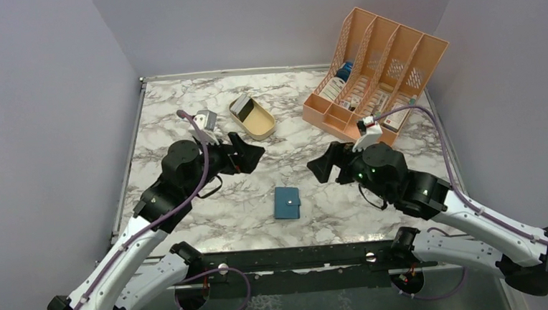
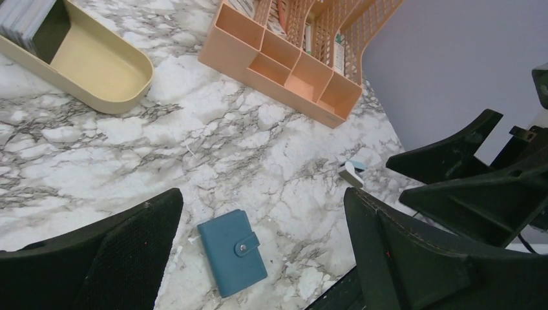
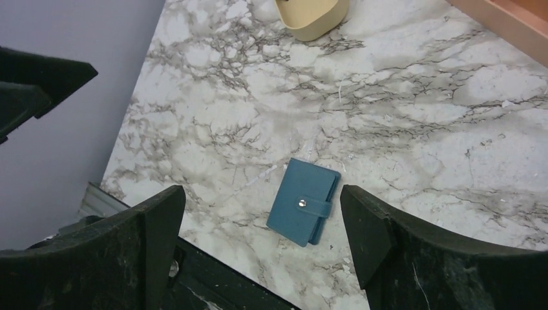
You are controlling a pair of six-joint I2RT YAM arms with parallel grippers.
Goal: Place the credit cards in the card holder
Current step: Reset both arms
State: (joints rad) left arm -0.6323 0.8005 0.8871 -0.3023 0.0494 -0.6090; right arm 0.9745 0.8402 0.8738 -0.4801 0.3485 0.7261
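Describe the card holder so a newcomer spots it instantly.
On the marble table, look near the robot-side edge, roughly centred. The card holder lies flat there: small, teal-blue, snapped shut, unlike the tan tray and orange file rack farther back.

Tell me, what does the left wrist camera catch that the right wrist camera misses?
Only the left wrist view shows the stack of cards at one end of the tan tray, the open compartments of the orange rack, and a small white object on the marble table. Only the right wrist view shows a grey metal rail at the table's edge. Both show the closed blue card holder, lying flat and snapped shut, and part of the tray.
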